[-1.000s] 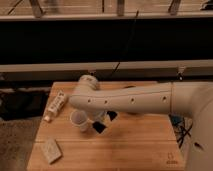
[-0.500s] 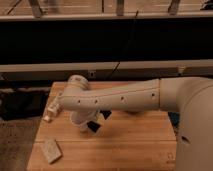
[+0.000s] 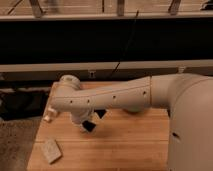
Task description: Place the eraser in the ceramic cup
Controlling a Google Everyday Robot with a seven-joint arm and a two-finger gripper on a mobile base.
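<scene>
My arm reaches from the right across the wooden table [image 3: 125, 145]. Its gripper [image 3: 94, 120] hangs under the wrist, just right of the ceramic cup [image 3: 77, 119]. Only part of that small whitish cup shows below the arm. The dark jaws are shut on a flat black block, the eraser [image 3: 90, 126], which is tilted and hangs well above the table at the cup's right side, outside it. The arm hides the top of the cup.
A pale beige textured block [image 3: 51, 150] lies near the table's front left corner. A white tube-like package [image 3: 48, 114] pokes out at the left edge under the arm. Dark railings and a cable run behind the table.
The arm has swung left and toward me, carrying the gripper and black block closer to the cup. The cup and beige block have stayed put.
</scene>
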